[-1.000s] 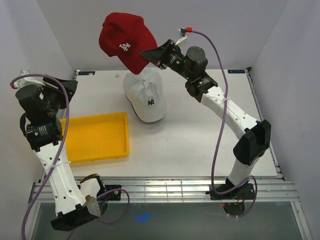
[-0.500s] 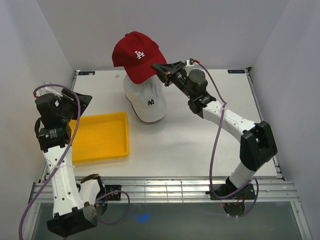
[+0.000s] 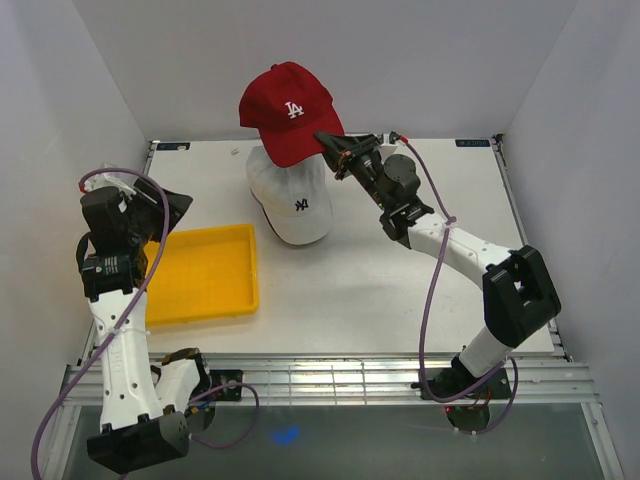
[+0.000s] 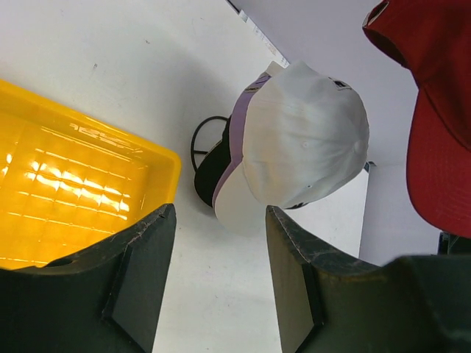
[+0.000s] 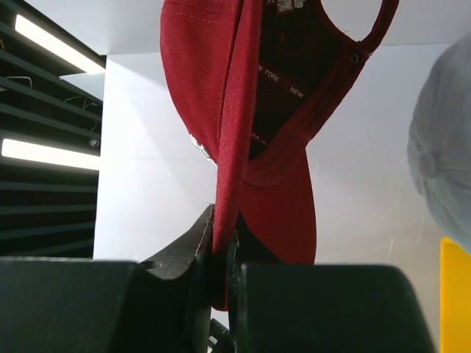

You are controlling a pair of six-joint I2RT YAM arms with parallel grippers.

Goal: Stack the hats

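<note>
My right gripper is shut on the rim of a dark red cap with a white LA logo and holds it in the air, just above and behind the stack. In the right wrist view the red cap hangs from my pinched jaws. The stack stands at the back of the table with a white cap on top. In the left wrist view the white cap covers a lavender cap and a black one. My left gripper is open and empty over the yellow tray's far left corner.
A yellow rectangular tray lies at the left of the table, also in the left wrist view. Black wire of the stand shows beside the stack. White walls close in the back and both sides.
My right gripper has swung the red cap right and lower, turning its crown upward, closer over the white cap. My left arm has shifted right and forward toward the tray.
</note>
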